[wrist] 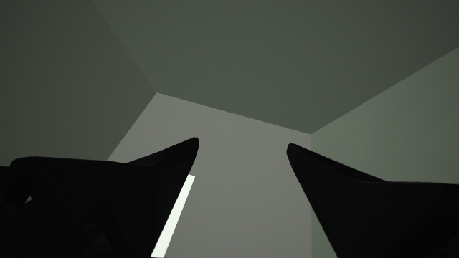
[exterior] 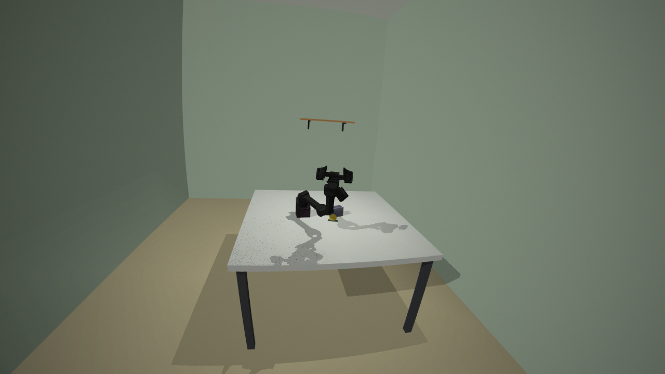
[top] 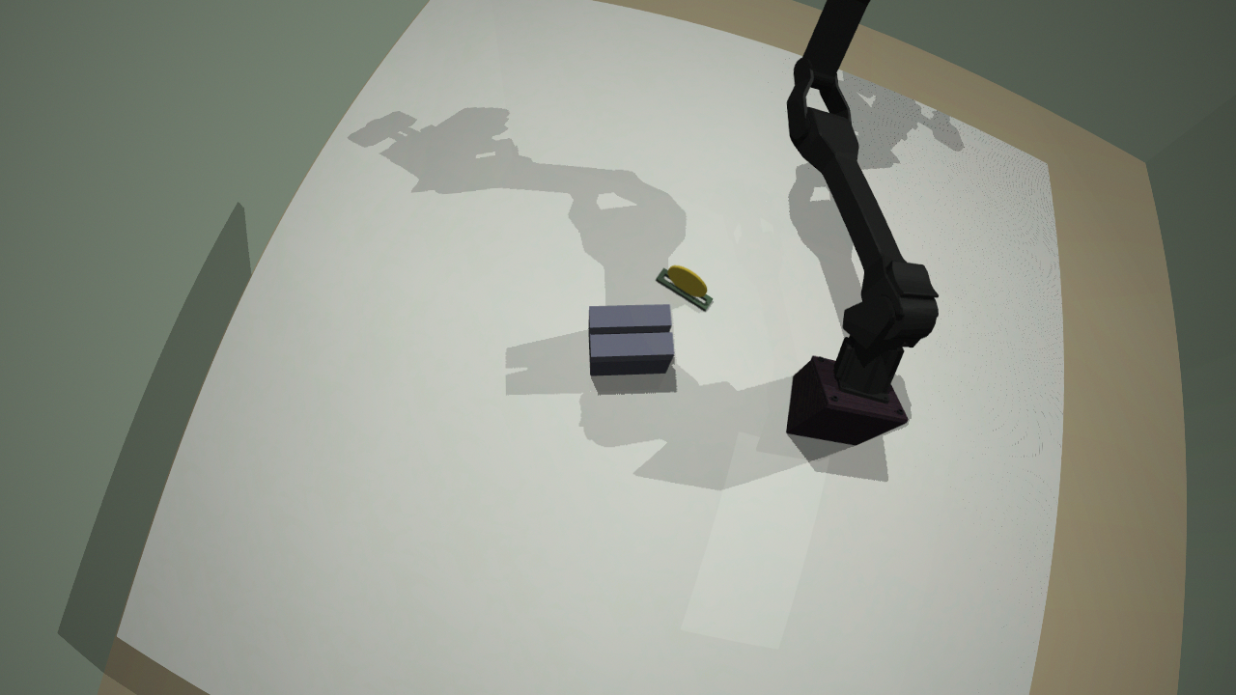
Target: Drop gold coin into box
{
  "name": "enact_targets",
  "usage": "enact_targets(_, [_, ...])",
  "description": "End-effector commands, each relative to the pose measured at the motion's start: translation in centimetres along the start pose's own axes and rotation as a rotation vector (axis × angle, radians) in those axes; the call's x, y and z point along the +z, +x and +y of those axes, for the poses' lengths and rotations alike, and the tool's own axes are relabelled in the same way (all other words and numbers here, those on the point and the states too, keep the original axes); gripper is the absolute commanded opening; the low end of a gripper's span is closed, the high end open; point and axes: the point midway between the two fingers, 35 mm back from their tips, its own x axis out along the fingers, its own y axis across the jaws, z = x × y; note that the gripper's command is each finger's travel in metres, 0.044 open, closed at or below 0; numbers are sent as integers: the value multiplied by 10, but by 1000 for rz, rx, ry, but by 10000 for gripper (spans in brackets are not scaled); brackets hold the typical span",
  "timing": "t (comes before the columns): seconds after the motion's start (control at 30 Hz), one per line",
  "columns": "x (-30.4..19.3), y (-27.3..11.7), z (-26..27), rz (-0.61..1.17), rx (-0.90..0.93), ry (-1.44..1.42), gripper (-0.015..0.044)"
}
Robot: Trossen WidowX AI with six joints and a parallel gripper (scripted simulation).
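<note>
Pincer fingers fill the wrist view, spread wide and pinching nothing, pointed up at the ceiling corner.

The white table (top: 432, 518) carries everything. The arm (top: 864, 233) rises from its dark base (top: 842, 405), the pincer (exterior: 334, 173) raised well above the things. The grey box (top: 631, 339) shows its slot running left-right in the top view. Just beside its far right corner, the gold coin (top: 688, 278) stands on edge in the green holder (top: 696, 296), long axis diagonal.
</note>
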Motion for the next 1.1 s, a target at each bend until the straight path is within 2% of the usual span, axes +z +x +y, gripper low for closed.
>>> enact_targets(0.0, [-2,1,2,8,3,1,374])
enact_targets(0.27, [-100,3,72,340,95,29,164])
enact_targets(0.43, [-175,-17,104,595,107,30,161])
enact_targets(0.6, [-251,-55,120,865,71,16,161])
enact_targets(0.83, [-336,-131,110,1221,-54,-46,161])
enact_targets(1.07, [-390,-229,75,1561,-270,-128,161])
